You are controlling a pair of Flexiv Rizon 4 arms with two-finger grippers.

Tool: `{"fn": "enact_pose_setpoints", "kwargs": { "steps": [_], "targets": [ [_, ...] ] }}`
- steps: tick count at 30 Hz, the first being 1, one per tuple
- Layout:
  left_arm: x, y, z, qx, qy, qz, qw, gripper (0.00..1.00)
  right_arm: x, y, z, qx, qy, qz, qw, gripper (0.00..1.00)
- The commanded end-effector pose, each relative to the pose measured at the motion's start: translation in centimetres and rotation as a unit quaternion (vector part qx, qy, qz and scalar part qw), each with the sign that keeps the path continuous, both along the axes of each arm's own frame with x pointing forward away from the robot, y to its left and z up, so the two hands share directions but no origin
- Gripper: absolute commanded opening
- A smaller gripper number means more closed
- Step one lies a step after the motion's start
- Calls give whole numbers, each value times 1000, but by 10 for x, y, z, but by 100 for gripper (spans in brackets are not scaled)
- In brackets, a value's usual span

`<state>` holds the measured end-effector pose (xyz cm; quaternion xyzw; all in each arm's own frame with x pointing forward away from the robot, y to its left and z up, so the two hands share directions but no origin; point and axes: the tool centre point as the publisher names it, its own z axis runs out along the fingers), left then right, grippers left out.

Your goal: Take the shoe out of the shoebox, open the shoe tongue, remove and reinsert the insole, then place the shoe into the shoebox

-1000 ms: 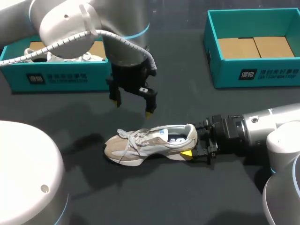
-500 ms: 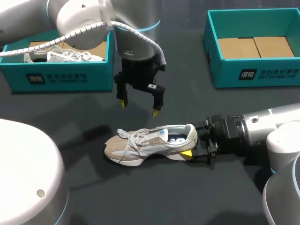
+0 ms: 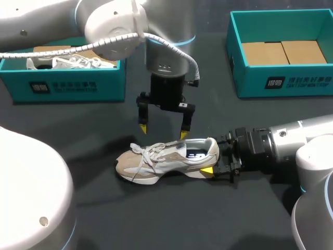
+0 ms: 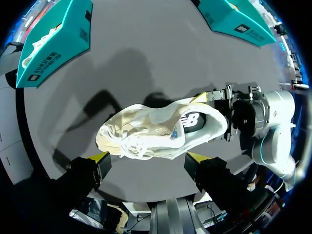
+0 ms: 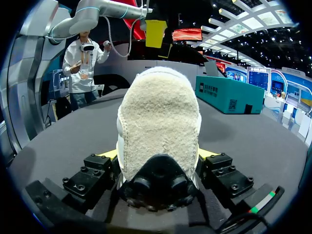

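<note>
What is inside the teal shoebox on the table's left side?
A white laced shoe lies in the shoebox on brown cardboard. The left arm covers part of the box, so the rest is hidden.

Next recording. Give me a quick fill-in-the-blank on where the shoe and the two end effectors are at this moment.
1. The shoe stands on its sole on the dark ____.
2. The right end effector is shut on the shoe's ____.
3. The left end effector hovers just above the shoe with its fingers ____.

Missing words: table; heel; open.
</note>
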<state>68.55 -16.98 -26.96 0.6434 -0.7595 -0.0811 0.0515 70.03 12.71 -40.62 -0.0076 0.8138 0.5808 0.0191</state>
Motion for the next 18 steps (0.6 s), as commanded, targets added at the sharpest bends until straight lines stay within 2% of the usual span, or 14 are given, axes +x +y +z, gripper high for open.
{"fn": "enact_pose_setpoints", "kwargs": {
  "steps": [1,9,18],
  "targets": [
    [2,-20,-10,32,22,15,999,100,-1,0,1,-1,-1,0,1000,0],
    [-13,-38,-18,82,25,52,995,100,-1,0,1,-1,-1,0,1000,0],
    [-14,-41,-34,114,28,77,990,100,-1,0,1,-1,-1,0,1000,0]
  ]
}}
